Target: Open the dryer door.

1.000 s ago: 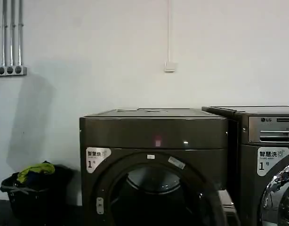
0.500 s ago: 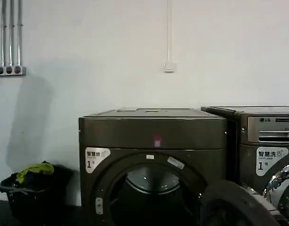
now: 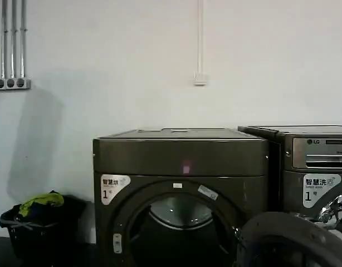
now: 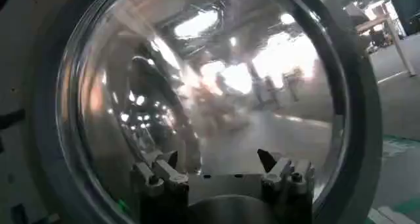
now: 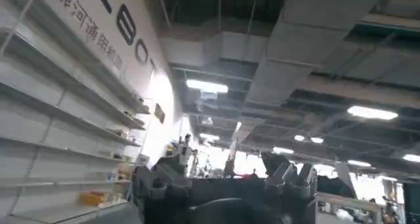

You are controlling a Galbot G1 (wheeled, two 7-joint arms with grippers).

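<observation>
one dryer (image 3: 181, 158) with dryer door (image 3: 291, 242) swung open, left gripper (image 4: 220, 166) spread wide facing its glass

The bottom edge cuts off the dryer (image 3: 181, 183) and its swung-out dryer door (image 3: 291, 245). The LG machine (image 3: 316, 167) runs off the right edge. The stickers' small writing is too tiny to read.

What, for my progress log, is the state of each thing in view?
dryer: drum opening uncovered, pink light lit
dryer door: open, standing before the LG machine
left gripper: open, facing the door's glass
right gripper: open, empty
LG machine: door looks shut
laundry basket: full of clothes
</observation>
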